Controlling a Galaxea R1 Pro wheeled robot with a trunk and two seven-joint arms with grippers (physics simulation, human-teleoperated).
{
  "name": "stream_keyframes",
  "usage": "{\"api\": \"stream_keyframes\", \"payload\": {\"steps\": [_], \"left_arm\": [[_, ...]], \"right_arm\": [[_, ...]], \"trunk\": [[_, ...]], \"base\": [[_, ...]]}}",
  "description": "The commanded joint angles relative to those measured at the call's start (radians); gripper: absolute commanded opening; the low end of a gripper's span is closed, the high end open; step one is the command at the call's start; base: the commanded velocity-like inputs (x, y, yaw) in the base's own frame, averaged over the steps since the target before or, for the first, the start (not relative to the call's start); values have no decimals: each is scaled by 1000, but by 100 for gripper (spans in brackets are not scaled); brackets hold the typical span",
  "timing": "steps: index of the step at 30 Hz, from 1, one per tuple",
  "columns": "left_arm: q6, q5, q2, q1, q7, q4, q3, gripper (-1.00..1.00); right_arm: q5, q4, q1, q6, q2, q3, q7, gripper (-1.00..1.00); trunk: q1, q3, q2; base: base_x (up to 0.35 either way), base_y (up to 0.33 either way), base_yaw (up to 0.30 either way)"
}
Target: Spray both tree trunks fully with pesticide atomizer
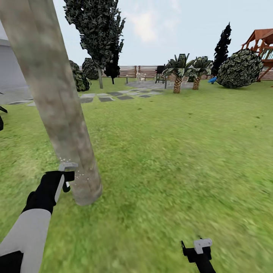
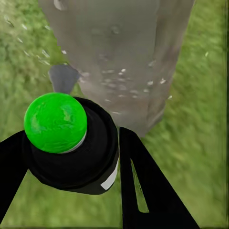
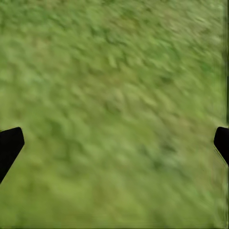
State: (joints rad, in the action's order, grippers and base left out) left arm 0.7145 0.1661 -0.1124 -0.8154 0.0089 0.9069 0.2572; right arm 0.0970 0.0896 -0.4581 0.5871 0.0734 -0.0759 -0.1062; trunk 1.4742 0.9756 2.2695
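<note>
The pesticide atomizer [image 1: 67,171] is seen in the head view held by the left gripper [image 1: 64,178] just beside the base of the tree trunk [image 1: 57,106], whitish specks of pesticide [image 1: 81,175] scattered against the bark; spraying of this trunk is judged to be the step in hand. In the left wrist view, the fingers [image 2: 148,191] are clamped around the black, green-capped bottle [image 2: 71,143]. In the right wrist view, the right gripper [image 3: 114,143] is spread wide over grass [image 3: 114,71]. Next, the spray should be kept low on the trunk.
</note>
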Motion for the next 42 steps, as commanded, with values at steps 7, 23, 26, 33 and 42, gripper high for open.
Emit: {"api": "stream_keyframes", "payload": {"steps": [7, 23, 26, 33, 42], "left_arm": [[5, 6, -1, -1, -1, 1, 0, -100], [5, 6, -6, -1, 2, 0, 7, -100], [5, 6, -6, -1, 2, 0, 8, -100], [4, 9, -6, 1, 6, -6, 4, -100], [3, 10, -14, 1, 8, -15, 10, -100]], "right_arm": [[9, -1, -1, -1, 0, -7, -10, 100], [9, -1, -1, -1, 0, -7, -10, 100], [9, -1, -1, -1, 0, -7, -10, 100], [9, -1, -1, 0, 0, -7, -10, 100], [9, -1, -1, 0, 1, -7, -10, 100]], "trunk": [[0, 1, 0], [0, 1, 0], [0, 1, 0], [0, 1, 0], [0, 1, 0]], "base": [[0, -275, 0], [152, -248, 131], [233, -201, 276], [87, -250, 122], [13, -275, 1]]}}
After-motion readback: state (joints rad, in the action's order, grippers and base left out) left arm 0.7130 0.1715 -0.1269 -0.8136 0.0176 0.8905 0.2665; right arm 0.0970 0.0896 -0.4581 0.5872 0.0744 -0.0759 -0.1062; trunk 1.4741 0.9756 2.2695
